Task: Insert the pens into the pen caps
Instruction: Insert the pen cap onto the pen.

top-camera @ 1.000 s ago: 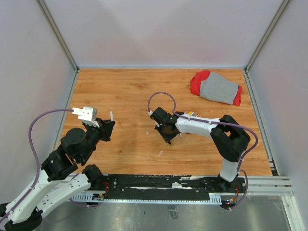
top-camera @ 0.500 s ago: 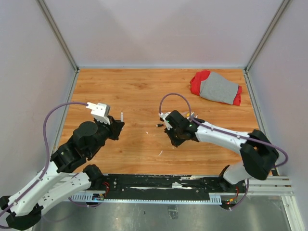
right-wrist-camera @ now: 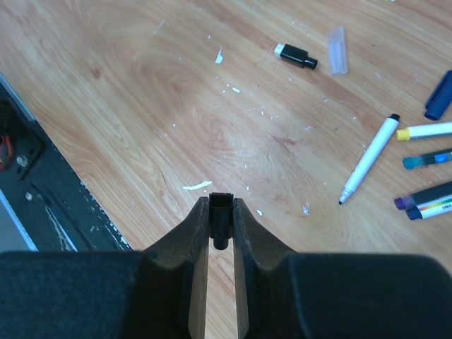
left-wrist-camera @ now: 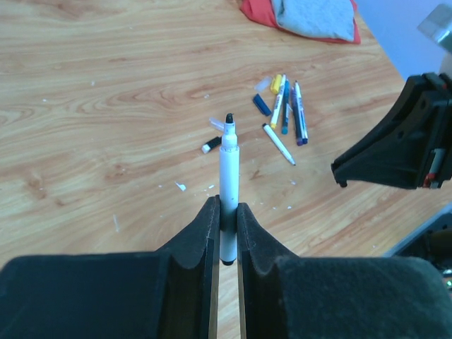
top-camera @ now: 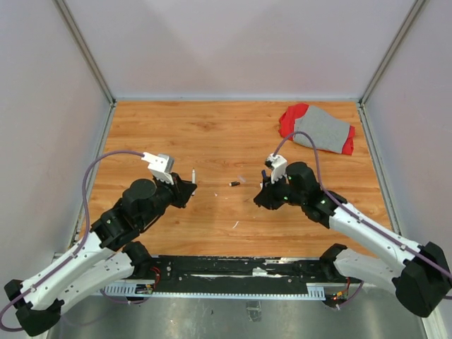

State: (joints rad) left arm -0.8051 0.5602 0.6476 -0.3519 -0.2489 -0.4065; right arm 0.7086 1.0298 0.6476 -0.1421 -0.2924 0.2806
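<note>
My left gripper (left-wrist-camera: 226, 212) is shut on a white pen (left-wrist-camera: 228, 169), held upright with its dark tip up; it also shows in the top view (top-camera: 193, 175). My right gripper (right-wrist-camera: 221, 212) is shut on a small black pen cap (right-wrist-camera: 221, 215), above the bare wood, and in the top view (top-camera: 263, 198) it faces the left gripper. A black cap with a white end (right-wrist-camera: 295, 55) lies between the grippers (top-camera: 234, 183). A loose white pen (right-wrist-camera: 371, 157), a blue cap (left-wrist-camera: 261, 104) and several more pens (left-wrist-camera: 288, 106) lie beyond it.
A red and grey cloth (top-camera: 318, 128) lies at the far right. A clear plastic sleeve (right-wrist-camera: 337, 49) lies next to the black cap. Small white scraps (right-wrist-camera: 197, 186) dot the wood. A black rail (top-camera: 233, 272) runs along the near edge.
My left gripper has moved right towards the middle with the pen. My right arm has risen, cap in its jaws, uncovering the black cap on the table.
</note>
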